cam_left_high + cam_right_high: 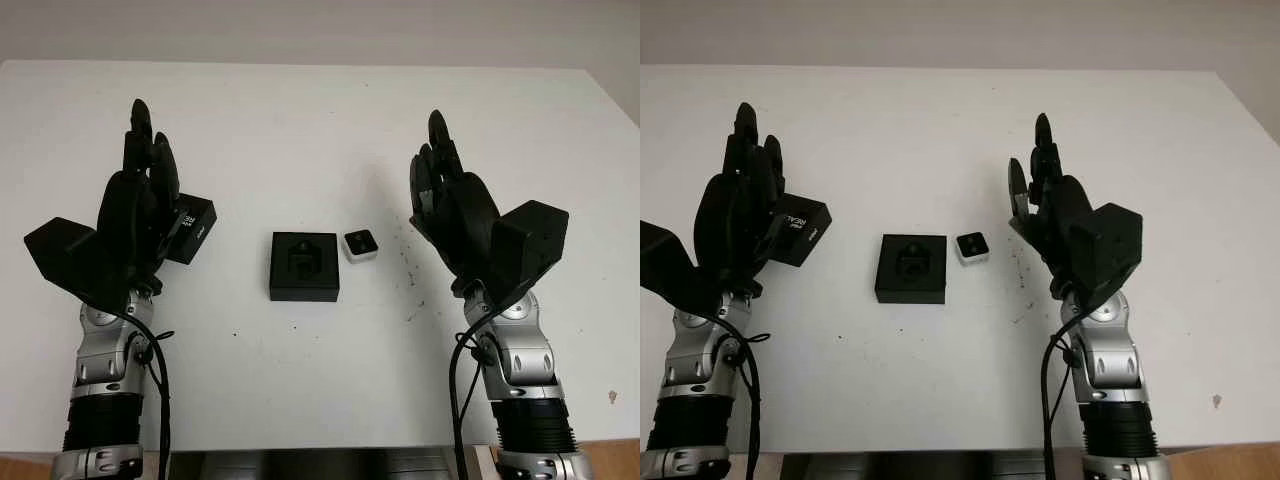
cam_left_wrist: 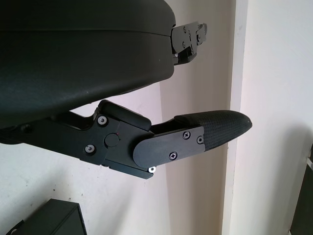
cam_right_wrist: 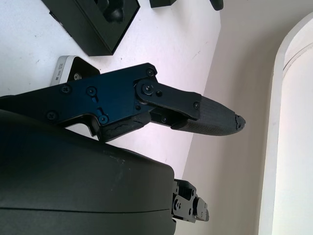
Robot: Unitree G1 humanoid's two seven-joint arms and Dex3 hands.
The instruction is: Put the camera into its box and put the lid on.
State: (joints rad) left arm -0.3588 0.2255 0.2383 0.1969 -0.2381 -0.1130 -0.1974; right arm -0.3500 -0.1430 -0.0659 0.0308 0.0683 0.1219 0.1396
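Hovering open and empty-fingered over the white bench [image 1: 320, 380], the right hand [image 1: 455, 205] should pinch the small camera [image 1: 360, 244] by its sides, lowering it squarely into the box [image 1: 304, 266] while the left hand [image 1: 140, 205] waits open beside the lid [image 1: 195, 228].

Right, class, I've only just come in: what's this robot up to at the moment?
Nothing is being handled yet. The open black box sits mid-table with the small white camera just beside it, on the side of the right robot hand. The lid lies off near the left robot hand. Both robot hands are raised above the white table, open and holding nothing. The camera is not yet in the box and the lid is off.
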